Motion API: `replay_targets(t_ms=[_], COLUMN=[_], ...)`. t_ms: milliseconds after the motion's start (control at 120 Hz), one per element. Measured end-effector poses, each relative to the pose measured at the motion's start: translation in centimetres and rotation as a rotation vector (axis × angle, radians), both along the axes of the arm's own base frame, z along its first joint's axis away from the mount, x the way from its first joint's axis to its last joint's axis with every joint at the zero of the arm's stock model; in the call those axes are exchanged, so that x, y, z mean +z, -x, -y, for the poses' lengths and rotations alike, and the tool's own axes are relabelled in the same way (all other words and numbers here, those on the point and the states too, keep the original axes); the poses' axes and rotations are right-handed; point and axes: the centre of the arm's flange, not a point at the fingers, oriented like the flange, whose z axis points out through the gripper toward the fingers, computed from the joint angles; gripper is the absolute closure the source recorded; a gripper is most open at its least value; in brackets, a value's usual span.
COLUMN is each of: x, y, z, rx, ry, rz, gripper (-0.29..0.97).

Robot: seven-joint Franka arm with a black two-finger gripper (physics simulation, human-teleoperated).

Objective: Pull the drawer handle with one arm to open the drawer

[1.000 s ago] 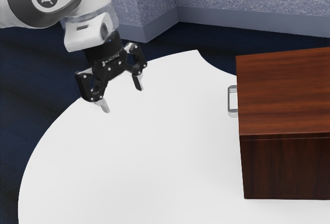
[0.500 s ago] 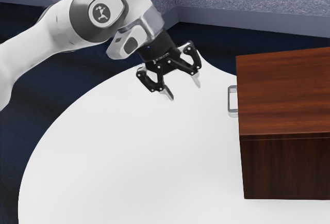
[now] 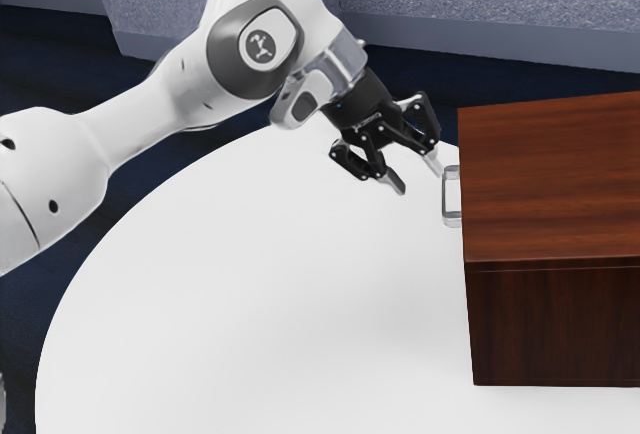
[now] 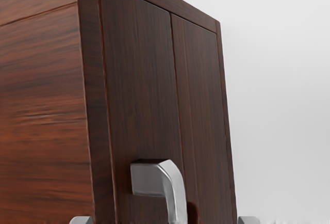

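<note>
Overall, stage: approach; no grasp and no pull yet, so most of the task is left.
Exterior view, gripper: the gripper [image 3: 418, 178] hangs above the counter [image 3: 250, 304] with its 2 fingers spread wide and nothing between them.
Exterior view, handle: the grey handle [image 3: 452, 197] stands out from the cabinet face that looks toward the exterior view's left. The nearer finger is just beside its upper end and seemingly not touching it.
Exterior view, cabinet: the dark wooden cabinet [image 3: 550, 184] sits on the counter at the exterior view's right. Its handled face looks flush with the body, as far as this angle shows.
Exterior view, arm: the white arm [image 3: 150, 124] comes in from the exterior view's left, with the hand tilted toward the handle.
Wrist view, drawer: the drawer [image 4: 139, 95] front lies straight ahead of the hand. Its seams are narrow and even and no panel stands proud, so it is judged shut.
Wrist view, handle: the handle [image 4: 160, 182] is close under the hand, roughly centred between 2 grey fingertips [image 4: 81, 220], so the line-up looks good.
Done: reach and alignment, nearly.
Left: close in until the fingers straddle the bar, clamp on it, then draw back from the cabinet until the drawer slides out.
</note>
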Motion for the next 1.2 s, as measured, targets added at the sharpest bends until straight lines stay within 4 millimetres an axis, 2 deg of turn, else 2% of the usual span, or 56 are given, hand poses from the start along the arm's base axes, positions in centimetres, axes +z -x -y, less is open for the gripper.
replay_targets(t_ms=[200, 458, 508, 617, 725, 958, 1200], x=[-1.6, -4.5, -4.7, -5.2, -6.0, -6.5, -6.9], y=[-2.3, -3.8, -3.9, -4.0, -4.1, -4.0, -3.5], z=[0.3, -0.3, -0.3, -0.6, -0.8, -1.7, -4.7], rx=[-0.021, -0.026, -0.029, -0.027, -0.025, -0.017, 0.011], ry=[0.023, 0.049, 0.055, 0.058, 0.058, 0.056, 0.068], rz=[0.022, 0.001, 0.000, -0.005, -0.017, -0.026, -0.039], gripper=[0.37, 0.41, 0.42, 0.59, 0.68, 0.75, 0.78])
